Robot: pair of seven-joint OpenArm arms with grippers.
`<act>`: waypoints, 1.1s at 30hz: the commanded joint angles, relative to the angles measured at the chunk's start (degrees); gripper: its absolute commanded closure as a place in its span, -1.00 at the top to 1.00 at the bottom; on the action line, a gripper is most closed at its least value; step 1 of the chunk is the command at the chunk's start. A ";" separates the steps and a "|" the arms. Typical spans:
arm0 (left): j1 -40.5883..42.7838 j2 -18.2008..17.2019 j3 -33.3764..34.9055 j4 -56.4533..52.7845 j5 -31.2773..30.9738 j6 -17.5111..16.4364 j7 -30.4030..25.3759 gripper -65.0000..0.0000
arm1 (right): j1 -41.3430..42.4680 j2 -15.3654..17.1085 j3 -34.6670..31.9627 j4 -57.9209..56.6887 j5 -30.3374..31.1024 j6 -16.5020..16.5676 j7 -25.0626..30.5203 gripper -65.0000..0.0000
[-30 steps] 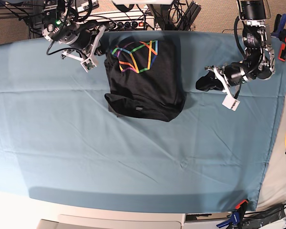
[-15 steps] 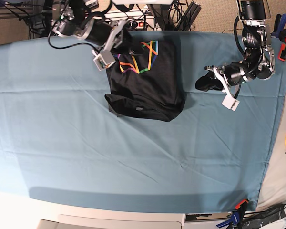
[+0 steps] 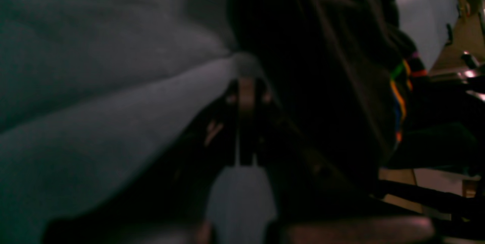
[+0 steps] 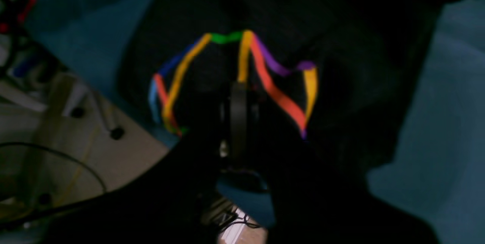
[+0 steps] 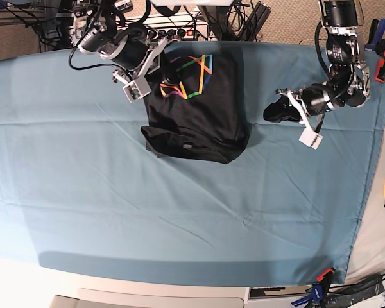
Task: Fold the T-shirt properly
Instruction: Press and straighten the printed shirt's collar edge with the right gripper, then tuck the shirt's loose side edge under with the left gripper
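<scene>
Across frame centre: teal table cloth (image 5: 179, 212), faintly creased; folded T-shirt (image 5: 196, 115) at upper middle. Right gripper (image 5: 159, 76) closed at shirt's top-left; left gripper (image 5: 273, 114) closed, upper right. Cables (image 5: 237, 16) along top edge.

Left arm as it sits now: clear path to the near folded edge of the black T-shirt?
Probably yes. The left hand is shut, beside the black cotton T-shirt with only bare teal table cloth between them; the right hand is at the shirt's far corner.
</scene>
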 commanded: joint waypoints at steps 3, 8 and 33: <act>-0.63 -0.61 -0.20 0.90 -1.44 -0.42 -0.90 -1.00 | -0.07 0.20 0.07 0.92 -3.43 -3.13 1.57 -1.00; -0.63 -0.61 -0.20 0.90 -1.44 -0.42 -0.85 -1.00 | -0.37 0.20 0.07 0.92 -6.86 -7.78 1.18 -1.00; -8.02 7.50 16.61 0.87 -4.68 -5.44 -0.28 -1.00 | -0.46 0.02 2.12 3.74 -0.74 -2.03 2.29 -1.00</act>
